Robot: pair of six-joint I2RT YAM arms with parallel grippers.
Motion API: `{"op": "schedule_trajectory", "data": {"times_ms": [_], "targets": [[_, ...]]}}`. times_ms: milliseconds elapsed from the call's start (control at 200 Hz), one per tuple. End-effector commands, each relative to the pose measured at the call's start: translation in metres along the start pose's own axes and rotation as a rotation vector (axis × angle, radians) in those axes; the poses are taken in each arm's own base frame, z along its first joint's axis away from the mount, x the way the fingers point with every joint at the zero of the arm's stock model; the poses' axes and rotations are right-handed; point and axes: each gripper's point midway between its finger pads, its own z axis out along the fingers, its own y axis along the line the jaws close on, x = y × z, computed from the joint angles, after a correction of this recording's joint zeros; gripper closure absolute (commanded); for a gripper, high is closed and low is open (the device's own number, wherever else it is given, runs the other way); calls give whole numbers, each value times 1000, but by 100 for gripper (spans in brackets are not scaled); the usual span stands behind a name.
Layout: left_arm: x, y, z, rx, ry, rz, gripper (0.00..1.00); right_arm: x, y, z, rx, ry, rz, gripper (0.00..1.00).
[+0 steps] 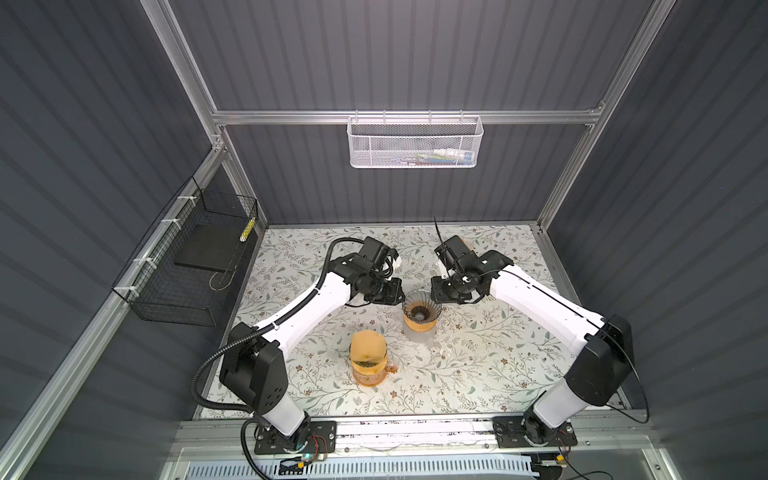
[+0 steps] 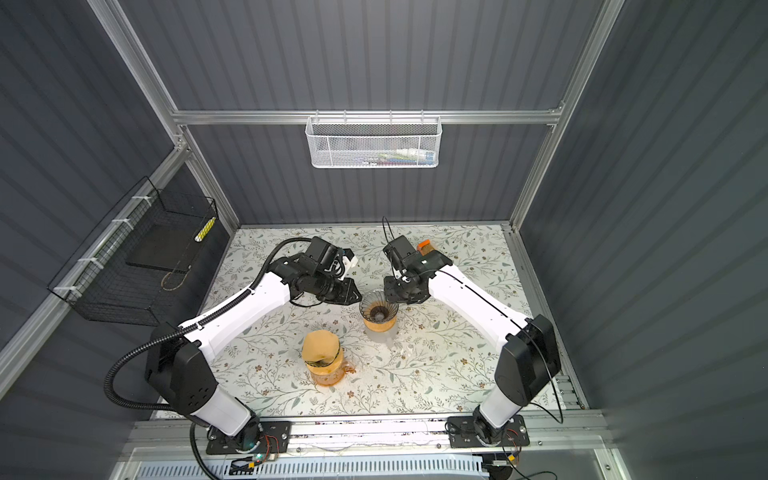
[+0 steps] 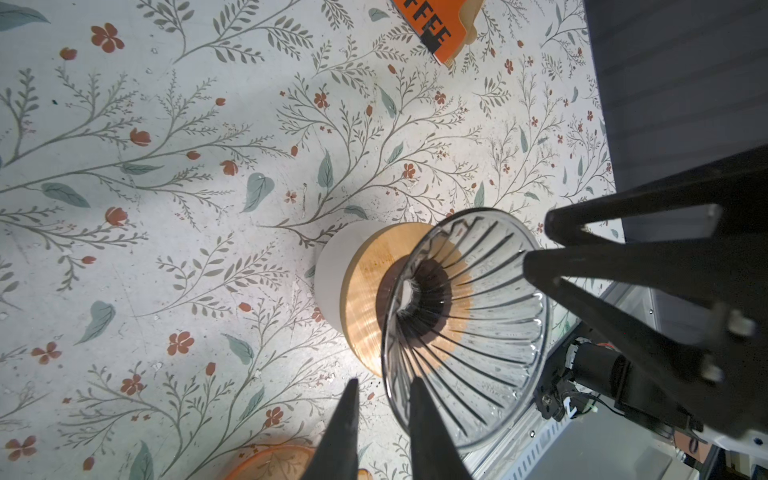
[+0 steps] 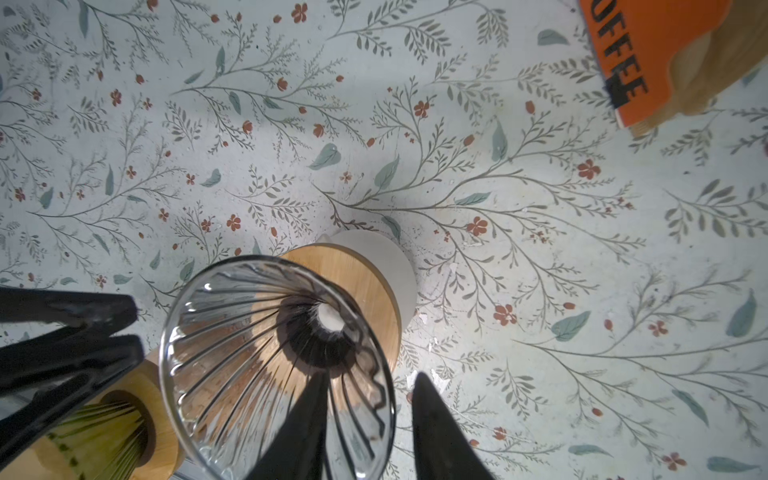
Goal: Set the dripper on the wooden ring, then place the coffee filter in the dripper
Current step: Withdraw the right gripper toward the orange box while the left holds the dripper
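The dripper is a clear ribbed glass cone on a wooden collar, standing upright on a white cup mid-table. My left gripper is open a little; its fingers straddle the dripper's rim, one outside, one over the glass. My right gripper is also open across the opposite rim, one finger inside the cone. The coffee filter, tan paper, rests on an amber glass jug nearer the front. Neither gripper touches it.
An orange packet printed COFFEE lies at the back, behind the right arm. A black wire basket hangs on the left wall and a white mesh basket on the back rail. A floral cloth covers the table.
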Motion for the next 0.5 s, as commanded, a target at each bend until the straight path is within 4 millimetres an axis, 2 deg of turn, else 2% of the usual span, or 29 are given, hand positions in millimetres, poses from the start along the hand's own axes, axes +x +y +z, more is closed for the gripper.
{"op": "schedule_trajectory", "data": {"times_ms": [0, 175, 265, 390, 495], "targets": [[-6, -14, -7, 51, -4, -4, 77, -3, -3, -25, 11, -48, -1, 63], [-8, -16, 1, 68, 13, -17, 77, -6, -10, -51, -9, -110, 10, 64], [-9, -16, 6, 72, 23, -21, 77, -6, -23, -57, 6, -134, 30, 68], [-11, -16, 10, 73, 34, -27, 78, -7, -43, -62, 4, -162, 73, 71], [-11, -15, 15, 68, 47, -32, 78, -5, -64, -55, -2, -155, 115, 71]]}}
